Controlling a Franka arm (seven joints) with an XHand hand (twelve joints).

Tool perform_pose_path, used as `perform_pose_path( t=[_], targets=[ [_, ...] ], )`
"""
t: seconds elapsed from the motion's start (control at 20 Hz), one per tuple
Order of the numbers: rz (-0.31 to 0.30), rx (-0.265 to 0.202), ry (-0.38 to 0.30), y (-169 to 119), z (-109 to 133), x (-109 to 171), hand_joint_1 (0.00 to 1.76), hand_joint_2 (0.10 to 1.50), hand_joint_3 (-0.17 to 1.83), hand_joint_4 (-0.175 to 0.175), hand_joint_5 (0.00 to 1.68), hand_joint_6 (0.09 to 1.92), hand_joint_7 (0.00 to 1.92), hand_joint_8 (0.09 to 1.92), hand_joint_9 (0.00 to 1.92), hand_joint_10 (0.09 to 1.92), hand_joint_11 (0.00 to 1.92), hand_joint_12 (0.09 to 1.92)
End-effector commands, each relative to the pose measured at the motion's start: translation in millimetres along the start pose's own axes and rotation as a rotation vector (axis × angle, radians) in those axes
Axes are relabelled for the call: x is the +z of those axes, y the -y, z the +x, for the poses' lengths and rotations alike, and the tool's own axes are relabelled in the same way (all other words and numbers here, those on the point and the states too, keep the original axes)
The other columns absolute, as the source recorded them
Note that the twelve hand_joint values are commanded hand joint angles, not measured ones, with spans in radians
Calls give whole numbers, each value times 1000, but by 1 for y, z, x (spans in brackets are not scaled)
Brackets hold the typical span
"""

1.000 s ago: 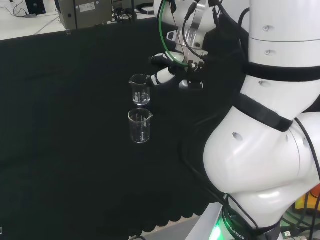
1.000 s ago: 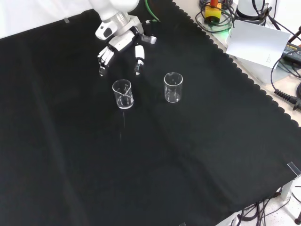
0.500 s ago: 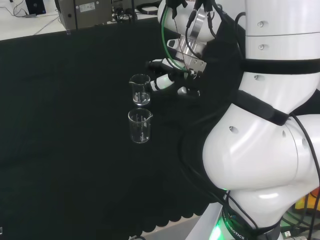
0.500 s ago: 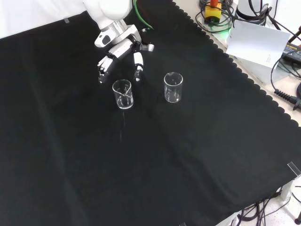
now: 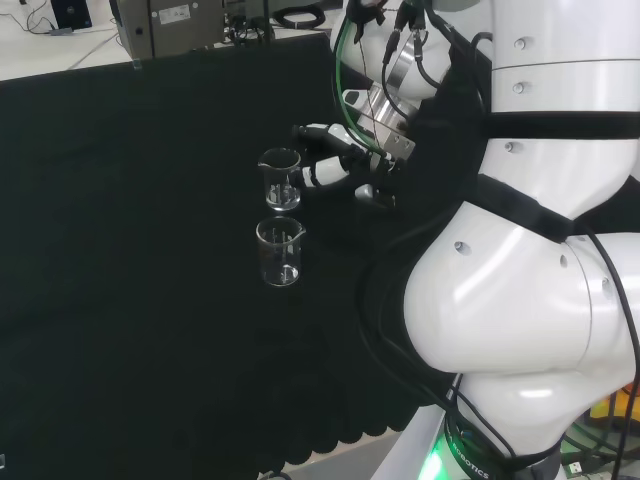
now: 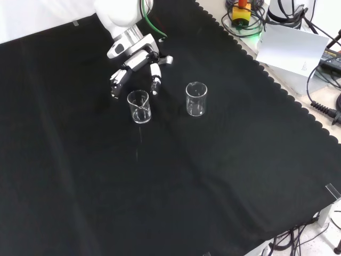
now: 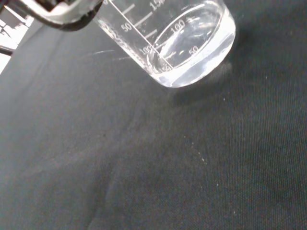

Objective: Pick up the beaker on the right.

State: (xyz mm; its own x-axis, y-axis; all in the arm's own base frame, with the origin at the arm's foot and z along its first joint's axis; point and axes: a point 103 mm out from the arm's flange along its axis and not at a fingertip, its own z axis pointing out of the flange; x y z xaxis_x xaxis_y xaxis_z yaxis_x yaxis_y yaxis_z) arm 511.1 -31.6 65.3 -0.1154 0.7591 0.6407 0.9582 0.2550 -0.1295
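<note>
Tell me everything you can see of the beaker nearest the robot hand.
The beaker is a small clear cylinder, glass or plastic by its look, with a pouring lip and white graduation marks on its wall, seen close in the wrist view. It holds a little clear liquid at the bottom. It stands upright on the black cloth, left of the second beaker in the front view. The robot hand sits just behind it with fingers spread to either side of its rim; no contact is visible.

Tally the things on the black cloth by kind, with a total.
Clear glass beakers: 2, one by the hand and one farther from it
Robot hand: 1, its fingers spread on either side of the nearer beaker, not closed on it
Total: 3
</note>
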Motion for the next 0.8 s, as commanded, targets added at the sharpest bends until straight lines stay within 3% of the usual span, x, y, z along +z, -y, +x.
perform_pose_path(
  t=[0.05,0.35,0.8],
  targets=[
    [-9,-44,-28,-8,0,10,799,605,451,-19,274,87,170,665,291,629,0,1368],
    [-11,-73,-45,-13,0,14,803,600,454,-14,302,87,170,667,289,630,0,1360],
    [-9,-138,-127,-20,-1,17,847,576,455,-9,347,87,233,687,328,642,0,1352]
  ],
)
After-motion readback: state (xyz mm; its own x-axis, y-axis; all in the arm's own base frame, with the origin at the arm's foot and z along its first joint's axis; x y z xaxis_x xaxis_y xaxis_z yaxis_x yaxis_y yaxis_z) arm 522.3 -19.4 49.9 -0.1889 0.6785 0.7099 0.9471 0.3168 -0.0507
